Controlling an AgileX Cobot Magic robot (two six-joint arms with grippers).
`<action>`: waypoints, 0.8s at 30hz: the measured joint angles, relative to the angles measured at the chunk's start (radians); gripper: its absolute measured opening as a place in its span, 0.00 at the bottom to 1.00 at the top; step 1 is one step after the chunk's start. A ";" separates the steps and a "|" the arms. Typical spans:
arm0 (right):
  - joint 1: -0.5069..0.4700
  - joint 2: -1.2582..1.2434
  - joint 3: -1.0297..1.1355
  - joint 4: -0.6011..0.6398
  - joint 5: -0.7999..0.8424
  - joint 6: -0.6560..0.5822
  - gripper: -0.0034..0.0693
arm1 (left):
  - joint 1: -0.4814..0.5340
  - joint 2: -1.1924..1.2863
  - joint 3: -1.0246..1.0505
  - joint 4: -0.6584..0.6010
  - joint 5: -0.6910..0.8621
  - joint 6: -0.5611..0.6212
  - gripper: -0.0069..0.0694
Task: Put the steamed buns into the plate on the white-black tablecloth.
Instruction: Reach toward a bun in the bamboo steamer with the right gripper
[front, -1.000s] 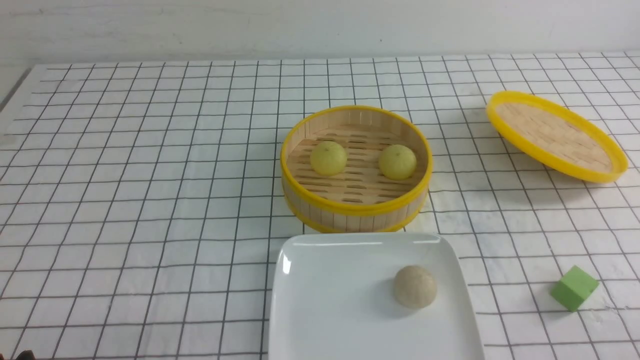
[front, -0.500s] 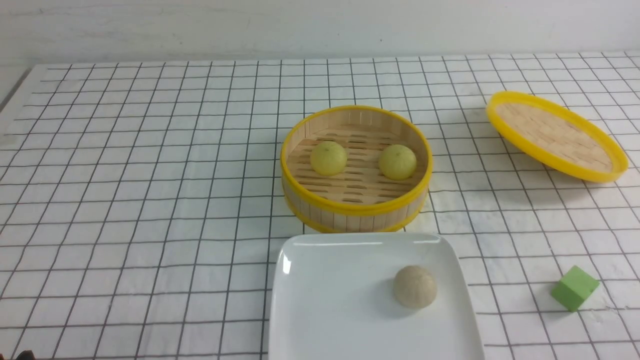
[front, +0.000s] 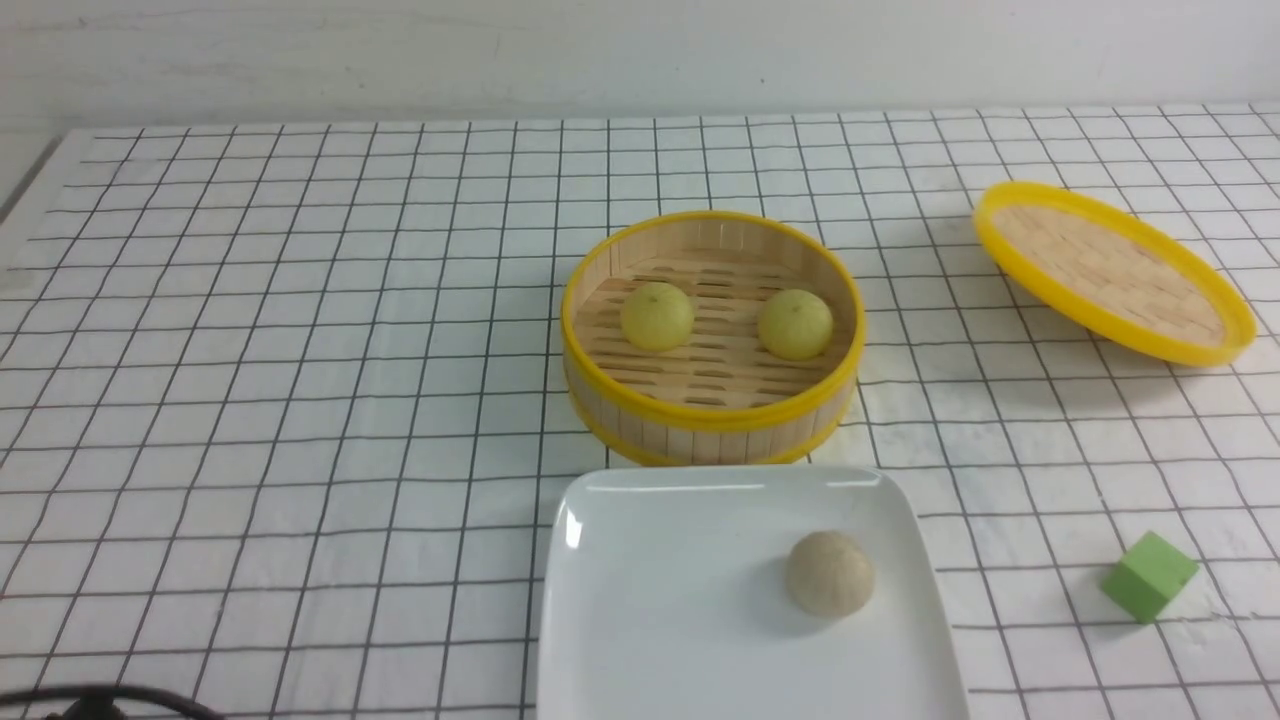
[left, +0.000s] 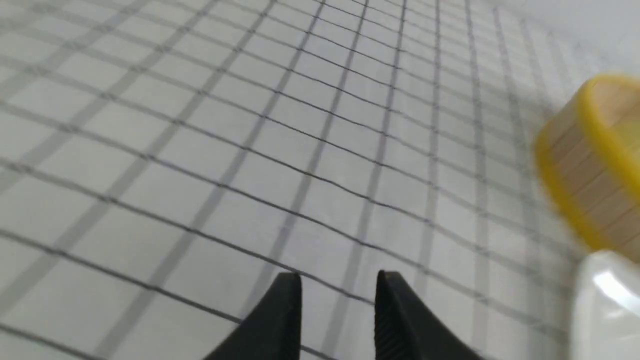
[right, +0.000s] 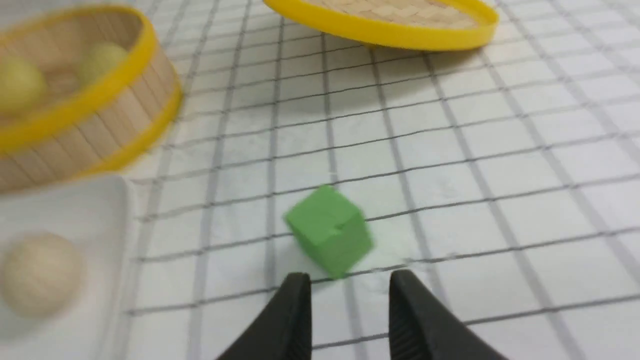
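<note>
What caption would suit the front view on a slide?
Two green buns sit in the open steamer; a beige bun lies on the plate, lid and cube at right.

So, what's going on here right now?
Nothing is held yet. Both steamed buns sit in the steamer basket; only a beige bun is on the plate. The left gripper hangs over bare tablecloth and the right gripper near the green cube, both with fingers apart.
</note>
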 joint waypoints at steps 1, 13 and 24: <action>0.000 0.000 0.000 0.047 -0.005 0.019 0.38 | 0.000 0.000 0.000 -0.017 0.001 -0.015 0.41; 0.000 0.000 -0.034 0.418 -0.060 0.175 0.38 | 0.000 0.000 -0.022 -0.431 0.015 -0.296 0.41; -0.001 0.425 -0.506 -0.070 0.501 0.023 0.03 | 0.000 0.355 -0.549 -0.277 0.492 0.209 0.09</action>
